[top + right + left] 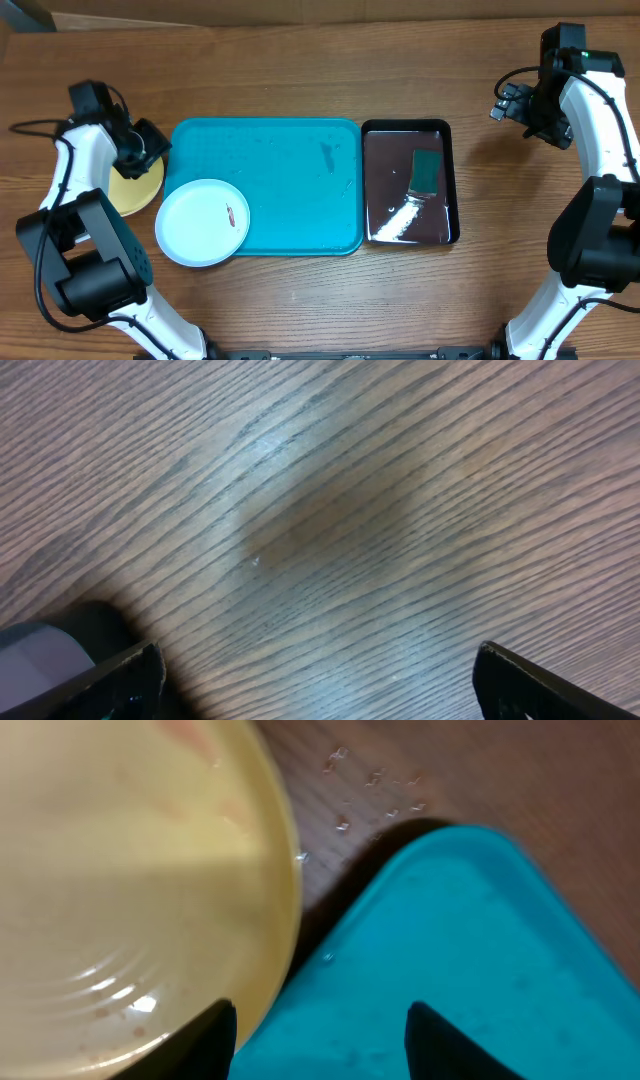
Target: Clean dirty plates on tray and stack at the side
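A yellow-green plate [130, 190] lies on the table just left of the turquoise tray [290, 170]. My left gripper [152, 152] hovers over that plate's right rim, next to the tray's left corner. In the left wrist view the plate [120, 870] fills the left side and the tray [470, 950] the right. The left gripper [320, 1045] is open, one fingertip [215, 1040] over the plate's rim, the other over the tray. A white plate [203, 222] with a reddish speck overlaps the tray's front left corner. My right gripper [505, 103] stands open over bare wood [320, 530] at the far right.
A glossy black pan [385, 190] sits right of the tray, holding a green sponge [427, 170] and some water. Small water drops [370, 790] dot the wood behind the tray corner. Brown table surface runs along the back and front.
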Controlling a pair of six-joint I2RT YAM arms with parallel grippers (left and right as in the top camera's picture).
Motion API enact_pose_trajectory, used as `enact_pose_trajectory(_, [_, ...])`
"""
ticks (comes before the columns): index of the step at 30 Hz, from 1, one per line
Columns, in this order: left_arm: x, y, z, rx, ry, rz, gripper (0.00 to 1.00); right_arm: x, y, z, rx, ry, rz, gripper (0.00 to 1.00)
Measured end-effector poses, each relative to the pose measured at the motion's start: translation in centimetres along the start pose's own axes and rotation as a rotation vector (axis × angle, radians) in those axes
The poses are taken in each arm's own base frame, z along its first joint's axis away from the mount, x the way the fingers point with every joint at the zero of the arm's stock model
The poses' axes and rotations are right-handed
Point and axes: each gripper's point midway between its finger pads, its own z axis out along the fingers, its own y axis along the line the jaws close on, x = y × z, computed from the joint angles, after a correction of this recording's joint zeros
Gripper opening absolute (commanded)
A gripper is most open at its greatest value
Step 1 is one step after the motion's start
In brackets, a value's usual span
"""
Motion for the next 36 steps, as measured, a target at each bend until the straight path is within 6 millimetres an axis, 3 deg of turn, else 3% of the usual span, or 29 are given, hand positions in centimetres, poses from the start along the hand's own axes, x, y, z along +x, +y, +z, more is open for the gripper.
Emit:
enact_pose_trajectory(4, [0.4,-1.1,-3.4,0.009,0.059,-0.003,1.0,0.0,0.0,0.0,0.0,0.0,0.0,1.0])
enact_pose_trajectory(8, [-1.0,-2.3,-5.3,0.044,0.002,0.012,1.0,0.0,0.0,0.0,0.0,0.0,0.0,1.0])
enact_pose_trajectory(36, [-1.0,-2.4,-5.4,0.048,0.0,0.013,1.0,0.0,0.0,0.0,0.0,-0.001,0.0,1.0])
